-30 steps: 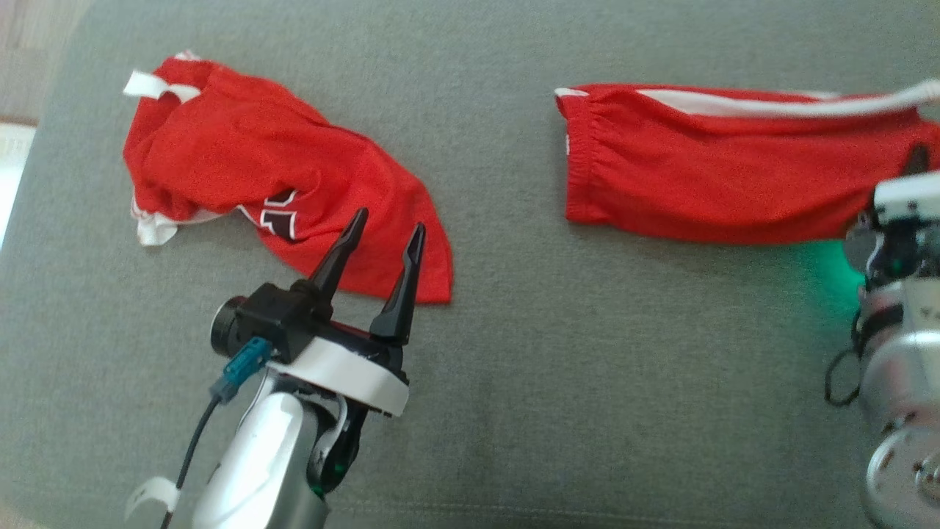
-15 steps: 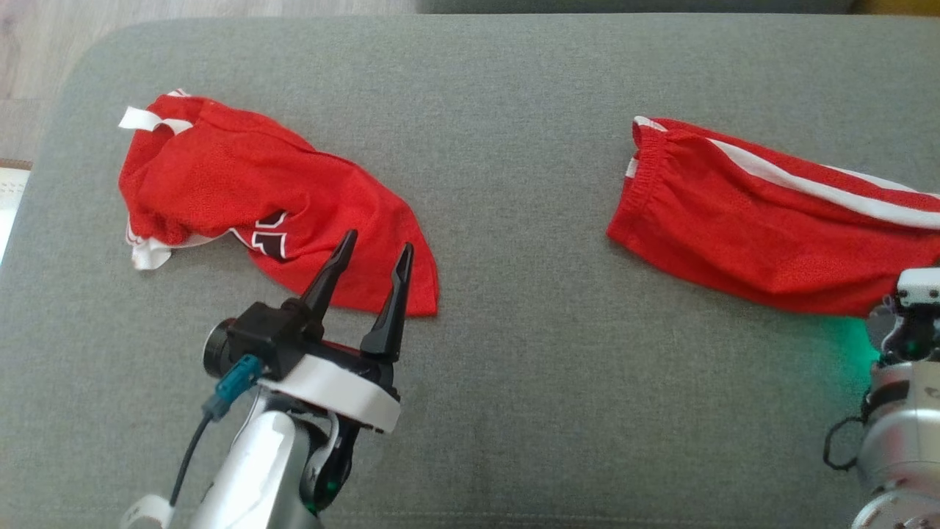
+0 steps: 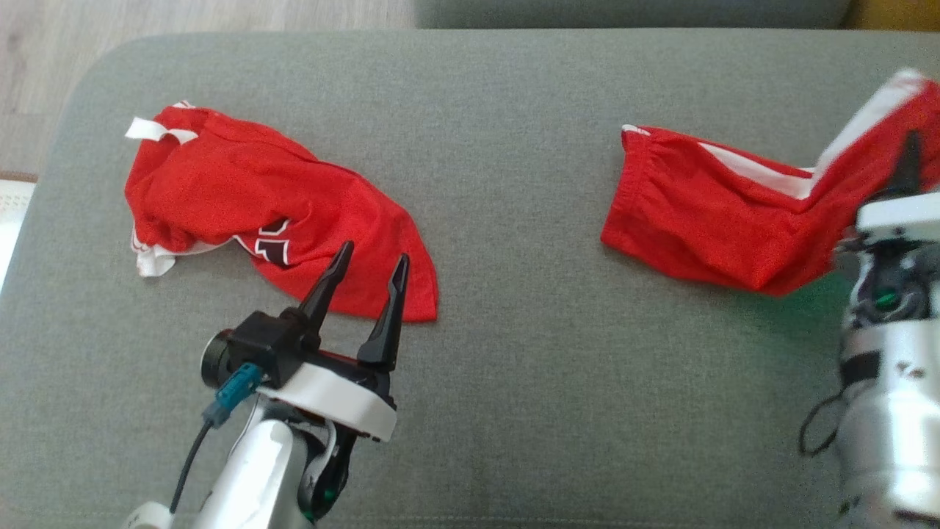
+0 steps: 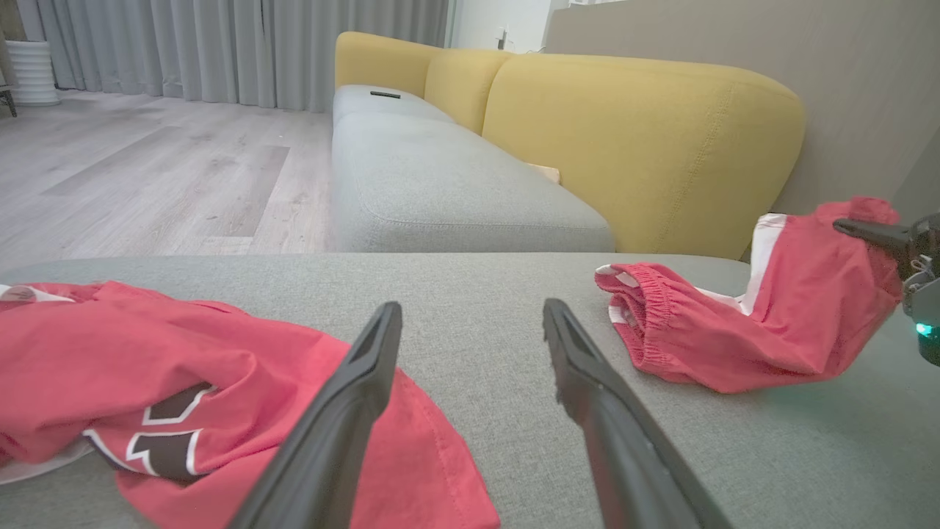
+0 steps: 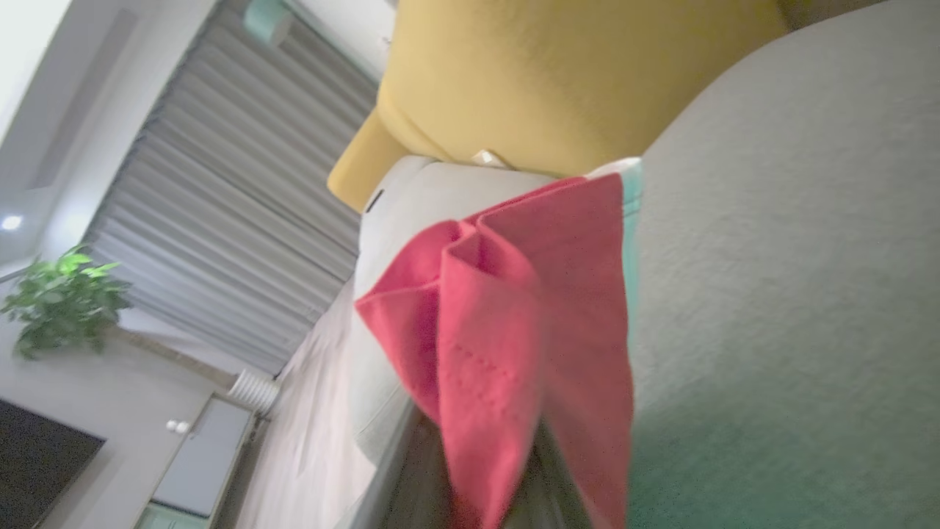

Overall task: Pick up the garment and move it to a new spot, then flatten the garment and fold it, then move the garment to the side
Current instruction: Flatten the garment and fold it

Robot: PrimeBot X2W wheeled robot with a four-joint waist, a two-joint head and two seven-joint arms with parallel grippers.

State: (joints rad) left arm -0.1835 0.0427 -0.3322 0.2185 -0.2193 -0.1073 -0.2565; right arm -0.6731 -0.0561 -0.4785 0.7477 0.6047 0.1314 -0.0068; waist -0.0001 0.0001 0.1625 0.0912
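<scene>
Red shorts [image 3: 698, 220] with a white side stripe lie on the right of the grey cushion [image 3: 514, 382], waistband to the left. My right gripper [image 3: 908, 165] is shut on their right end and holds it raised, so the cloth bends upward there. In the right wrist view the bunched red cloth [image 5: 514, 330] shows between the fingers. A red jersey [image 3: 242, 198] with black and white lettering lies crumpled at the left. My left gripper [image 3: 374, 253] hangs open just above the jersey's near corner, with nothing between its fingers [image 4: 352, 411].
The cushion's rounded left edge drops to a wooden floor [image 3: 44, 66]. Beyond the far edge stand a grey sofa seat [image 4: 440, 184] and yellow backrests [image 4: 639, 132]. Bare grey fabric stretches between the two garments and along the near side.
The right gripper has risen with the shorts' right end, which now stands up off the cushion. The head camera has shifted. The left gripper has barely moved.
</scene>
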